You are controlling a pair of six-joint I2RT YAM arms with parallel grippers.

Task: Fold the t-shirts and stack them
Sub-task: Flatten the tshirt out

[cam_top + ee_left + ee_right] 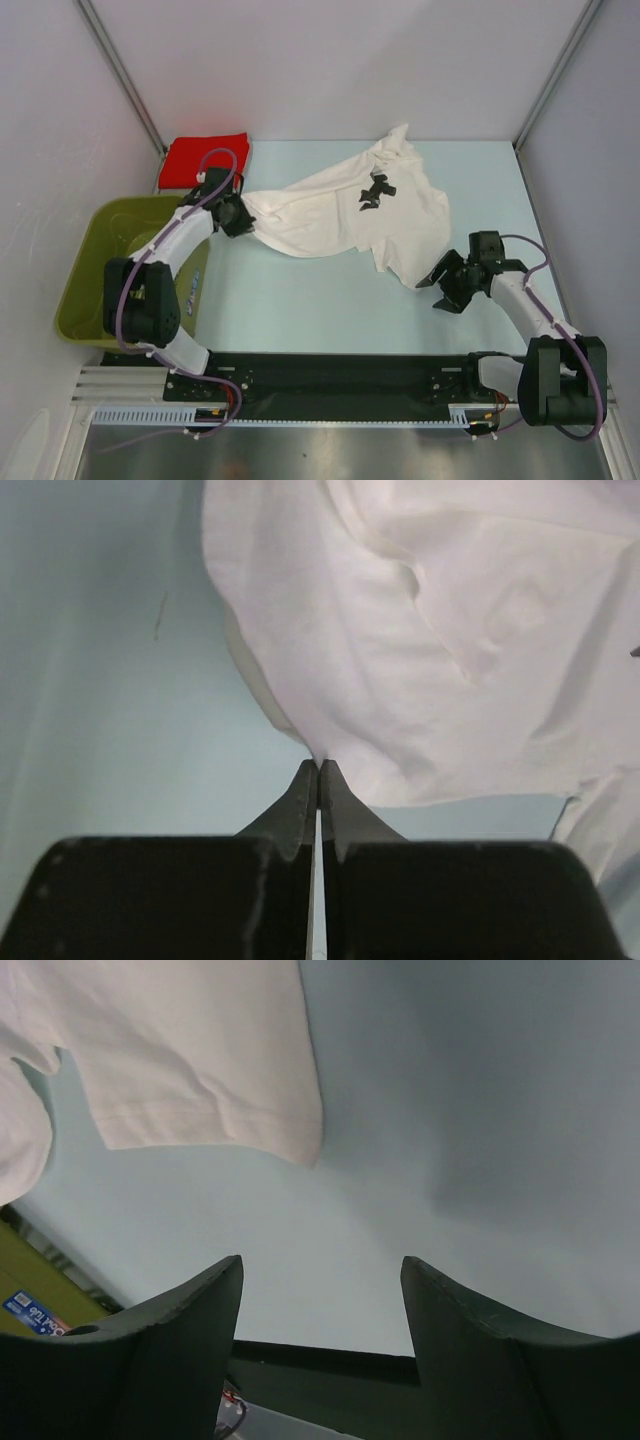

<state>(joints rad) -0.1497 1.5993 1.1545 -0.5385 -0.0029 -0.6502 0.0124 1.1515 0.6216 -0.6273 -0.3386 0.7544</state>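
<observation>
Top external view: the pale blue table is carrying the two shirts. The white t-shirt is lying crumpled across its far middle, stretching out to a point on the left. The olive-green basket is sitting at the left edge, and the red t-shirt is lying folded just behind it in the far left corner. My left gripper is pinching that stretched left tip of the white shirt, and in the left wrist view my fingers are pressing together on the cloth edge. My right gripper is hovering spread and holding nothing, just beside the shirt's near right hem. Small black printed shapes are showing on the shirt's upper side.
</observation>
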